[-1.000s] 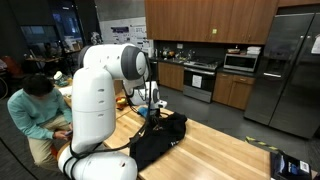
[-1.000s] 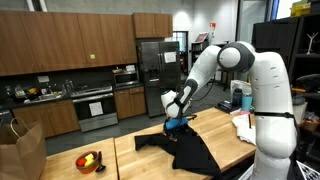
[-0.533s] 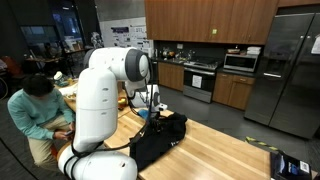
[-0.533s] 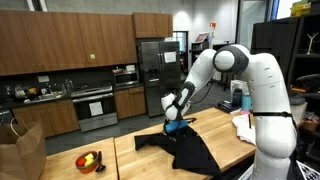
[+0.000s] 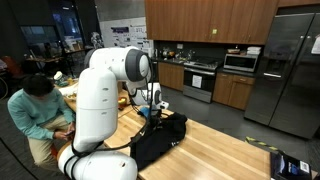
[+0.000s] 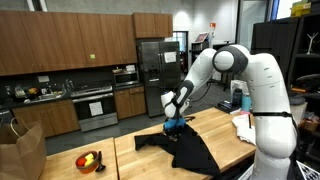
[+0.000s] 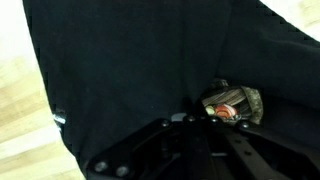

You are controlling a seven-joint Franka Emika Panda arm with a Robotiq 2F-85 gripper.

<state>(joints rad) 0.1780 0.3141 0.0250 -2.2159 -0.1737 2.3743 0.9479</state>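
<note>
One claw (image 7: pixel 205 120), clenched, presses its tips into a black garment (image 7: pixel 130 60), just beside a small coloured patch (image 7: pixel 232 105) on the cloth. The wrist view does not show whether a fold is pinched between the tips. The garment lies spread on a wooden table (image 5: pixel 225 145), so its upper side is open to an approach from above, and the arm (image 6: pixel 205 75) bends down over it to reach the end nearest the kitchen. In an exterior view the cloth runs close to the table's near edge by the robot's base. Bare wood beside it leaves room for sideways travel. A bowl of fruit (image 6: pixel 88 160) stands well apart on the neighbouring tabletop, with a paper bag (image 6: pixel 20 150) beyond that edge. A seated person (image 5: pixel 35 110) is near the base, which narrows free space there. Farther back stand a stove (image 5: pixel 200 78) and a refrigerator (image 5: pixel 290 70).
</note>
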